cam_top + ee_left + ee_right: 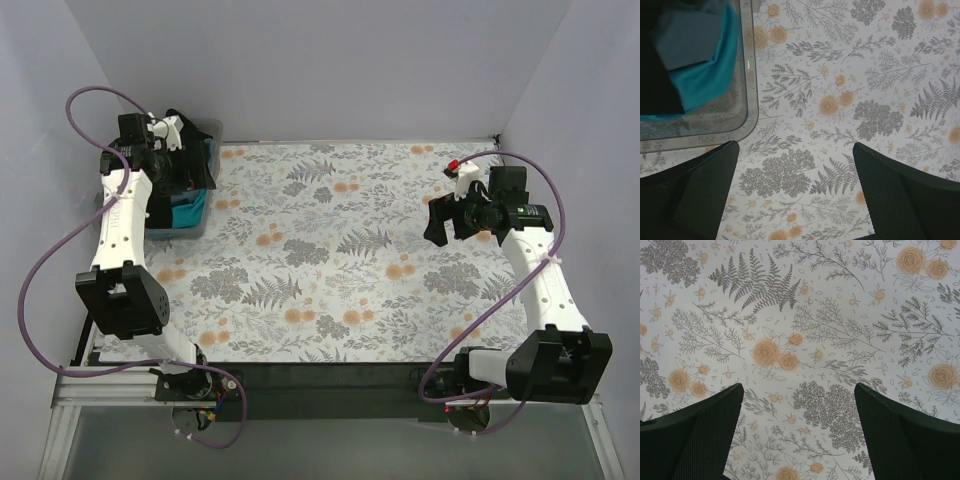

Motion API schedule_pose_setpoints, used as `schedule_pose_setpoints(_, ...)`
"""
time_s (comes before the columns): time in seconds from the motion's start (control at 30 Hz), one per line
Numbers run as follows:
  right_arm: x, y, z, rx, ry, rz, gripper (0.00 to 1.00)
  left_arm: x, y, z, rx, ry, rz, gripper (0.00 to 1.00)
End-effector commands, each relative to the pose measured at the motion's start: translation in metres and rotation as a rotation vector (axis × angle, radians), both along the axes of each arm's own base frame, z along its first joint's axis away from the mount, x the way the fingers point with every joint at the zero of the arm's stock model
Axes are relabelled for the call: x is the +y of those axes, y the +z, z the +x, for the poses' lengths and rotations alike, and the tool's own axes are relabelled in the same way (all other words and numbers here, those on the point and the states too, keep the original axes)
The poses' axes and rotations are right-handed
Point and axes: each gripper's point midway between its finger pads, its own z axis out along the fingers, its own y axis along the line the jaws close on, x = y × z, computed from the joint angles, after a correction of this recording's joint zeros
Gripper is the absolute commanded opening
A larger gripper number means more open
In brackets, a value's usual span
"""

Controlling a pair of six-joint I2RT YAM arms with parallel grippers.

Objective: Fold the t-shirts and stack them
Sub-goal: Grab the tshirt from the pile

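Entry, both arms up off the table.

Left hand (795,146): you have it fully wide, with nothing between the fingers (700,190). In the left wrist view only the floral cloth (850,75) shows in the gap. The rounded corner of the clear bin (753,85) sits just above the left finger's tip in that view. From the top camera, this hand (168,140) hangs over the bin (204,200) at the far left corner of the table (330,375).

Right hand (799,386): also fully wide and holding nothing. Its wrist view shows only printed ferns and orange flowers between and beyond the fingers (900,435). From the top camera it hovers (436,222) over the right side of the cloth (330,250), pointing toward the middle and well apart from the bin.

T-shirts: all that you can see are inside the bin, bunched and not laid flat.
- Teal shirt (710,75): against the bin's wall on the side nearest the open cloth. It also shows as a teal patch from the top camera (186,212).
- Slate-blue shirt (685,42): lying on top of the teal one.
- Black shirt (655,85): at the left edge of the wrist view, beside the other two and partly cut off by the frame.

No shirt touches either hand. From these views you cannot tell how many shirts are in the bin.

Purple cables (40,270) loop out from each arm.
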Motion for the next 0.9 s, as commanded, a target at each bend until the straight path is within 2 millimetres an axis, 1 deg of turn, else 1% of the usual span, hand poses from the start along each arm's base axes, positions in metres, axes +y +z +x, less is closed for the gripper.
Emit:
schedule_pose_setpoints(0.0, 0.005, 0.006, 0.004, -0.018, 0.012, 0.025, 0.98, 0.013, 0.025, 0.014, -0.084, 0.004, 0.080, 0.98)
schedule_pose_setpoints(0.03, 0.005, 0.006, 0.005, -0.018, 0.012, 0.025, 0.98, 0.017, 0.027, 0.019, -0.082, 0.018, 0.091, 0.98)
schedule_pose_setpoints(0.07, 0.005, 0.006, 0.005, -0.015, 0.012, 0.025, 0.98, 0.023, 0.039, 0.027, -0.113, 0.033, 0.113, 0.98)
schedule_pose_setpoints(0.1, 0.005, 0.005, 0.005, -0.014, 0.014, 0.028, 0.98, 0.025, 0.033, 0.035, -0.102, 0.027, 0.111, 0.98)
schedule_pose_setpoints(0.13, 0.006, 0.004, 0.005, -0.011, 0.017, 0.029, 0.98, 0.027, 0.036, 0.040, -0.114, 0.024, 0.111, 0.98)
schedule_pose_setpoints(0.17, 0.006, 0.005, 0.005, -0.012, 0.018, 0.032, 0.98, 0.034, 0.041, 0.052, -0.137, 0.041, 0.130, 0.98)
schedule_pose_setpoints(0.23, 0.007, 0.006, 0.005, -0.012, 0.019, 0.038, 0.98, 0.044, 0.045, 0.065, -0.156, 0.063, 0.154, 0.98)
schedule_pose_setpoints(0.27, 0.007, 0.006, 0.005, -0.013, 0.020, 0.037, 0.98, 0.051, 0.034, 0.076, -0.133, 0.081, 0.164, 0.98)
schedule_pose_setpoints(0.3, 0.008, 0.006, 0.004, -0.013, 0.022, 0.039, 0.98, 0.061, 0.050, 0.084, -0.176, 0.105, 0.172, 0.98)
schedule_pose_setpoints(0.33, 0.008, 0.006, 0.004, -0.011, 0.022, 0.039, 0.98, 0.068, 0.052, 0.091, -0.186, 0.124, 0.167, 0.98)
schedule_pose_setpoints(0.37, 0.008, 0.004, 0.003, -0.007, 0.021, 0.039, 0.98, 0.077, 0.043, 0.103, -0.179, 0.141, 0.160, 0.98)
schedule_pose_setpoints(0.4, 0.008, 0.004, 0.002, -0.004, 0.024, 0.043, 0.98, 0.090, 0.060, 0.110, -0.229, 0.164, 0.154, 0.98)
schedule_pose_setpoints(0.43, 0.009, 0.003, 0.002, -0.002, 0.026, 0.045, 0.98, 0.097, 0.059, 0.115, -0.236, 0.183, 0.143, 0.98)
schedule_pose_setpoints(0.47, 0.009, 0.000, 0.001, 0.005, 0.026, 0.047, 0.98, 0.106, 0.056, 0.125, -0.252, 0.200, 0.140, 0.98)
schedule_pose_setpoints(0.5, 0.009, -0.001, 0.001, 0.011, 0.028, 0.051, 0.98, 0.119, 0.056, 0.128, -0.266, 0.219, 0.135, 0.98)
schedule_pose_setpoints(0.53, 0.010, -0.003, 0.002, 0.017, 0.029, 0.051, 0.98, 0.118, 0.050, 0.130, -0.266, 0.198, 0.105, 0.98)
schedule_pose_setpoints(0.57, 0.009, -0.005, 0.002, 0.026, 0.026, 0.050, 0.98, 0.124, 0.050, 0.138, -0.295, 0.211, 0.101, 0.98)
schedule_pose_setpoints(0.6, 0.010, -0.006, 0.001, 0.031, 0.029, 0.055, 0.98, 0.132, 0.039, 0.138, -0.283, 0.226, 0.094, 0.98)
schedule_pose_setpoints(0.67, 0.012, -0.008, 0.001, 0.037, 0.035, 0.060, 0.98, 0.137, 0.035, 0.147, -0.311, 0.218, 0.096, 0.98)
schedule_pose_setpoints(0.7, 0.013, -0.011, 0.000, 0.045, 0.041, 0.066, 0.98, 0.140, 0.029, 0.149, -0.307, 0.222, 0.102, 0.98)
schedule_pose_setpoints(0.73, 0.013, -0.012, -0.001, 0.051, 0.042, 0.067, 0.98, 0.143, 0.023, 0.151, -0.301, 0.228, 0.115, 0.98)
schedule_pose_setpoints(0.77, 0.013, -0.015, -0.001, 0.056, 0.043, 0.068, 0.98, 0.147, 0.013, 0.156, -0.290, 0.223, 0.126, 0.98)
schedule_pose_setpoints(0.83, 0.012, -0.019, -0.002, 0.066, 0.045, 0.062, 0.98, 0.152, 0.002, 0.160, -0.274, 0.230, 0.145, 0.98)
schedule_pose_setpoints(0.87, 0.012, -0.022, -0.002, 0.074, 0.046, 0.062, 0.98, 0.157, -0.008, 0.164, -0.259, 0.236, 0.157, 0.98)
